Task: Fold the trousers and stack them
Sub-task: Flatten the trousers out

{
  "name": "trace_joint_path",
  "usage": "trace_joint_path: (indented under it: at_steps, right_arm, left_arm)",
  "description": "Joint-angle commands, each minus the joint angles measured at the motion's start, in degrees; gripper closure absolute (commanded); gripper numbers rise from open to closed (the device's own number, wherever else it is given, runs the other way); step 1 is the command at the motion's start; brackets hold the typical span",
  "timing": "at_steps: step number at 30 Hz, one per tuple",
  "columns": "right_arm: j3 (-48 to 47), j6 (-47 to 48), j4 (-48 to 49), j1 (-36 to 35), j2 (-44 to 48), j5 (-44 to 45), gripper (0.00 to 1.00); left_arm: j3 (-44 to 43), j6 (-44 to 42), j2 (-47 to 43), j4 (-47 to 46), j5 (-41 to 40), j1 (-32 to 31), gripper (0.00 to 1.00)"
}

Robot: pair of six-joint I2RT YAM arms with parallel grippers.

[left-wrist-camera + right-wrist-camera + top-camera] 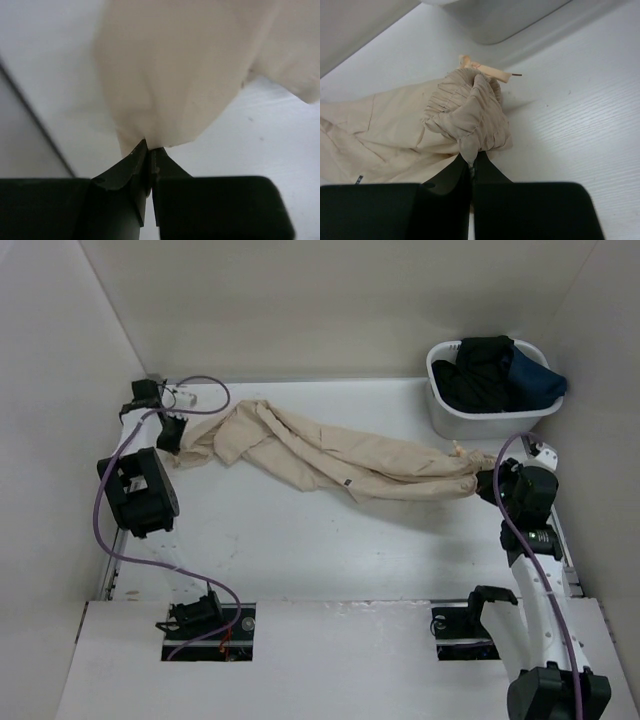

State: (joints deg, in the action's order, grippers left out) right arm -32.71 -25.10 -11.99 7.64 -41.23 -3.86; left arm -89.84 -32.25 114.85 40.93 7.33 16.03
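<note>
Across the worktop [330, 560] from ten o'clock to three stretched the beige trousers [330, 455], which probably needed pulling taut and flat before any fold; they looked rumpled, legs twisted together, dark label [347, 482] showing. The left jaws were clamped on a leg end, the right jaws on the gathered waistband [465, 110].

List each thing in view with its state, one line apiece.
trousers: unfolded, rumpled, stretched between both grippers.
left gripper: shut on one end of the trousers.
right gripper: shut on their gathered end.
basket: upright, holding dark clothes.
</note>
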Motion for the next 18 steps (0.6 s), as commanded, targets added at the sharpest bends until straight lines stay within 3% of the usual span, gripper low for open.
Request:
trace_joint_path:
  at_steps: [1,6,8,10,14,18]
  right_arm:
    - [-0.3,0.8,2.9,2.2,1.9,-0.8,0.99]
    - [-0.2,0.5,3.0,1.8,1.1,-1.2,0.99]
    - [-0.2,0.3,3.2,1.6,0.5,-1.7,0.99]
    - [-0.4,0.1,3.3,1.6,0.0,-1.9,0.99]
    - [-0.7,0.1,2.8,1.6,0.4,-2.1,0.99]
    - [0.0,0.1,2.6,2.3,1.4,-2.2,0.98]
  left_arm:
    - [-9.9,2.3,-4.7,-4.3,-1.4,2.1,0.96]
    - [-19.5,0.6,-2.4,-4.2,-3.6,1.1,0.83]
    - [-21.8,0.2,-0.4,-5.3,-4.9,-0.2,0.68]
    - [-22.1,-0.9,0.6,-6.6,-5.0,-2.0,0.46]
    - [-18.5,-1.4,-4.2,-8.6,-3.4,-6.9,0.42]
    - [-5.2,-5.7,-15.2,-7.8,4.7,-16.1,0.36]
